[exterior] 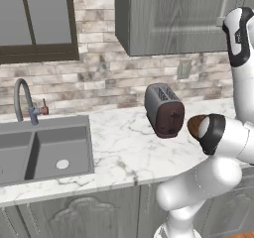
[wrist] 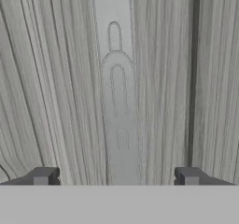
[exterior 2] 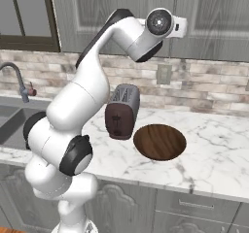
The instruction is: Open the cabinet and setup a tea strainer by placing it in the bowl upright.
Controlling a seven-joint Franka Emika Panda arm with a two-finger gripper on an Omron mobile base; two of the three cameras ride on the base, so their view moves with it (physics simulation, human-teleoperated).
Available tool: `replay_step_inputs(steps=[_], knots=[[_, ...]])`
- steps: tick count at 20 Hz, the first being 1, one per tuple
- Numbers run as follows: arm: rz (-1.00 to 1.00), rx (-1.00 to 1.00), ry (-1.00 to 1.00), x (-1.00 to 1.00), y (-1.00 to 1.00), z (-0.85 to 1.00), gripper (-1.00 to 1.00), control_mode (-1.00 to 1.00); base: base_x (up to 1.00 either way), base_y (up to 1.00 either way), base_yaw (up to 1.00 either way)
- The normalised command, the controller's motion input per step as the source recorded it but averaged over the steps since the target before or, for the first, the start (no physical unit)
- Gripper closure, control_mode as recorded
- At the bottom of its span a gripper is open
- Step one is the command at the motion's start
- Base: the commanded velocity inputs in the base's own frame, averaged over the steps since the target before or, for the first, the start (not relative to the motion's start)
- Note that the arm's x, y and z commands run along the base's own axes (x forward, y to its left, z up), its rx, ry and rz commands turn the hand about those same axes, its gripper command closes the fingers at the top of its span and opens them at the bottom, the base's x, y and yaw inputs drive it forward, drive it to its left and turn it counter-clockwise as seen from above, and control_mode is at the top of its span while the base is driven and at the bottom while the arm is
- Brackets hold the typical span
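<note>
Worktop (exterior 2: 214, 144): white marble with grey veining, brick backsplash behind. On it, a dark red and grey toaster (exterior 2: 121, 111), slots up; just beside it on the right, the bowl (exterior 2: 160, 141), shallow, wide, dark brown wood grain, holding nothing. From the left base view the arm's elbow covers most of the bowl. A steel sink (exterior: 44, 150) is set into the worktop well to the left, curved faucet (exterior: 24, 100) behind it, dark-framed window (exterior: 37, 21) above.

Cabinet (exterior: 173, 16): grey upper wall unit, recessed-panel door, shut. Tea strainer not visible on the worktop; whether it sits behind the door cannot be told.

The arm is raised in front of the cabinet door, above toaster and bowl. Hand view: gripper (wrist: 116, 177) faces the grey streaked door surface close up, a slim vertical handle (wrist: 116, 92) centred between the two dark fingers (wrist: 44, 176). Fingers spread wide, one either side of the handle, pinching nothing.

Ornate grey lower cabinets (exterior: 74, 214) under the worktop.
</note>
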Motion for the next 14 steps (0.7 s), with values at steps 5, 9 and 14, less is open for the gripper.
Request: replay_step_inputs(steps=[5,9,14], knots=[[0.11,0.01,0.0,0.27,-0.02,-0.03,-1.0,-1.0,0.0,0.0,0.0],[0.05,0.0,0.0,0.13,0.03,0.0,1.0,-1.0,0.0,0.0,0.0],[0.0,0.0,0.0,0.07,0.22,-0.02,1.0,-1.0,0.0,0.0,0.0]])
